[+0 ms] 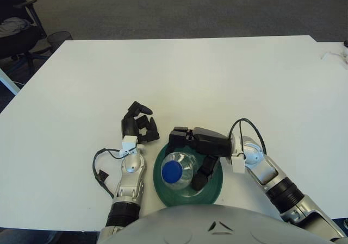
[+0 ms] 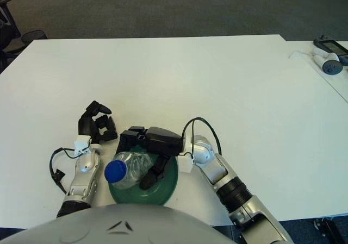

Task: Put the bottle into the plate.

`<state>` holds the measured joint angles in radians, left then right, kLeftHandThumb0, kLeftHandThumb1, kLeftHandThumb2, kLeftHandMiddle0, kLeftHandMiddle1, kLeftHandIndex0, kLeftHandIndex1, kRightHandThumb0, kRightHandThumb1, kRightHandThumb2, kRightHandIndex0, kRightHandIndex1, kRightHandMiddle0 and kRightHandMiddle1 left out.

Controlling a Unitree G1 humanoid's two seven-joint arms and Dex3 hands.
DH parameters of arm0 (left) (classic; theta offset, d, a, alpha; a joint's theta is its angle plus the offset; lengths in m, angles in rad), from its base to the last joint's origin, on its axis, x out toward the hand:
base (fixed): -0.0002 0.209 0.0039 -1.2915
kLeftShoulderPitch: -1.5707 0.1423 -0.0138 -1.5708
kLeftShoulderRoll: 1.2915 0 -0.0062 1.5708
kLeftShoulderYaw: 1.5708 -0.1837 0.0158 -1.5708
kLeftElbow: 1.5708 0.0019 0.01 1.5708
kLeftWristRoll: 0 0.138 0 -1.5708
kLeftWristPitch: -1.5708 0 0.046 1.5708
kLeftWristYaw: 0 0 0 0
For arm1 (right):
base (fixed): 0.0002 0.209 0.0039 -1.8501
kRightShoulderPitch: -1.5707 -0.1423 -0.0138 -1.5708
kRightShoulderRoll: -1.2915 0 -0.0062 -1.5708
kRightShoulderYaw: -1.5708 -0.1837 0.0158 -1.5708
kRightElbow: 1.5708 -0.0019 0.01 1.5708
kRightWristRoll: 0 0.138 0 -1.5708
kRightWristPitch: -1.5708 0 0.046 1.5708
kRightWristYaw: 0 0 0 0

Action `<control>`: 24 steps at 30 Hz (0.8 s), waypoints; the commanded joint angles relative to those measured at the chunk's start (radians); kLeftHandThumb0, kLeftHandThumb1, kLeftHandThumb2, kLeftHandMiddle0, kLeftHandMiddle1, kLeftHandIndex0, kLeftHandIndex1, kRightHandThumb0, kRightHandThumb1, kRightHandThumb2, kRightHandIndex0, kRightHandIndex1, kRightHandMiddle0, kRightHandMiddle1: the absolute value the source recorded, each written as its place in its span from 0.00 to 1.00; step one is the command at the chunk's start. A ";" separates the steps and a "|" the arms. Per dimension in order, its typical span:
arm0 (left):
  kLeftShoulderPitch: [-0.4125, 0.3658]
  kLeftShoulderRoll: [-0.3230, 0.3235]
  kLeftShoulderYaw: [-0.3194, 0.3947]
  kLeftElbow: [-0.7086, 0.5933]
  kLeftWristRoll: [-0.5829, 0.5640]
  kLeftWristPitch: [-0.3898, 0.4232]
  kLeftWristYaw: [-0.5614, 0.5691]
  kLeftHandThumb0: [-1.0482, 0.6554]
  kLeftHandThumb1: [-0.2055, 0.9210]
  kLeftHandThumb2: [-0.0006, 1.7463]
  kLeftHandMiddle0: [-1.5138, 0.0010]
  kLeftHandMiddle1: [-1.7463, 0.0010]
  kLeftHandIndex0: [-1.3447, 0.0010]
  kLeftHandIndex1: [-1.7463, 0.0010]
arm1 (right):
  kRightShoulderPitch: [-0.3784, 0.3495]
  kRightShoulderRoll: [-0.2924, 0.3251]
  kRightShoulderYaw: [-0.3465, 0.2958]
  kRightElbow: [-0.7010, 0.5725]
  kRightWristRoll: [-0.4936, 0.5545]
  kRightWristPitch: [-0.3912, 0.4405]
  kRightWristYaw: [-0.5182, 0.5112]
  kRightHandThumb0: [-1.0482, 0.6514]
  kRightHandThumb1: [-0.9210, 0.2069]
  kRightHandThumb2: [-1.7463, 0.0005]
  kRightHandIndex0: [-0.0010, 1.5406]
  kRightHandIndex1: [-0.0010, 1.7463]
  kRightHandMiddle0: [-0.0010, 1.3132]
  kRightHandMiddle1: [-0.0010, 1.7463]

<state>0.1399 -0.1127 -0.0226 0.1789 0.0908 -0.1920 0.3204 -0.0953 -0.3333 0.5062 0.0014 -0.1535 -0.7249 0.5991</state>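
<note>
A clear plastic bottle (image 1: 179, 168) with a blue cap (image 1: 172, 171) stands in the green plate (image 1: 213, 187) at the near edge of the table. My right hand (image 1: 198, 146) is over the plate, its fingers opening around the bottle's far and right sides. The bottle also shows in the right eye view (image 2: 129, 169). My left hand (image 1: 138, 125) rests on the table just left of the plate, fingers curled and holding nothing.
A black cable (image 1: 101, 170) loops off my left forearm onto the table. A chair (image 1: 19, 29) stands off the table's far left corner. White devices (image 2: 328, 59) lie at the far right edge.
</note>
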 commanded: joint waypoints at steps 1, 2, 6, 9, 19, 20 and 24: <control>0.029 -0.025 -0.003 0.018 0.010 0.038 0.011 0.28 0.26 0.91 0.13 0.00 0.40 0.00 | 0.007 0.001 -0.016 0.006 -0.024 -0.017 -0.029 0.10 0.00 0.57 0.01 0.60 0.00 0.63; 0.029 -0.025 -0.003 0.017 0.011 0.039 0.012 0.28 0.26 0.91 0.13 0.00 0.40 0.00 | 0.008 0.001 -0.016 0.007 -0.025 -0.017 -0.032 0.10 0.00 0.56 0.01 0.59 0.00 0.61; 0.028 -0.024 -0.004 0.017 0.018 0.045 0.015 0.28 0.26 0.92 0.13 0.00 0.40 0.00 | 0.005 -0.004 -0.015 0.008 -0.028 -0.019 -0.037 0.11 0.00 0.54 0.00 0.56 0.00 0.55; 0.029 -0.020 -0.003 0.015 0.012 0.046 0.005 0.28 0.26 0.92 0.13 0.00 0.40 0.00 | 0.000 -0.004 -0.014 0.011 -0.026 -0.017 -0.037 0.11 0.00 0.54 0.00 0.56 0.00 0.53; 0.029 -0.020 -0.003 0.014 0.013 0.043 0.006 0.28 0.26 0.92 0.12 0.00 0.40 0.00 | -0.006 -0.011 -0.010 0.006 -0.005 0.011 -0.022 0.11 0.00 0.55 0.00 0.54 0.00 0.49; 0.028 -0.020 -0.002 0.014 0.015 0.046 0.008 0.28 0.26 0.92 0.12 0.00 0.40 0.00 | -0.007 -0.009 -0.009 0.010 -0.002 0.014 -0.022 0.11 0.00 0.55 0.00 0.54 0.00 0.49; 0.029 -0.020 0.000 0.010 0.010 0.051 0.005 0.28 0.26 0.92 0.12 0.00 0.40 0.00 | -0.001 0.004 -0.011 0.019 0.011 0.014 -0.031 0.12 0.00 0.58 0.00 0.52 0.00 0.49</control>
<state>0.1410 -0.1122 -0.0245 0.1691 0.1035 -0.1739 0.3261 -0.0938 -0.3352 0.4996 0.0084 -0.1655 -0.7167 0.5715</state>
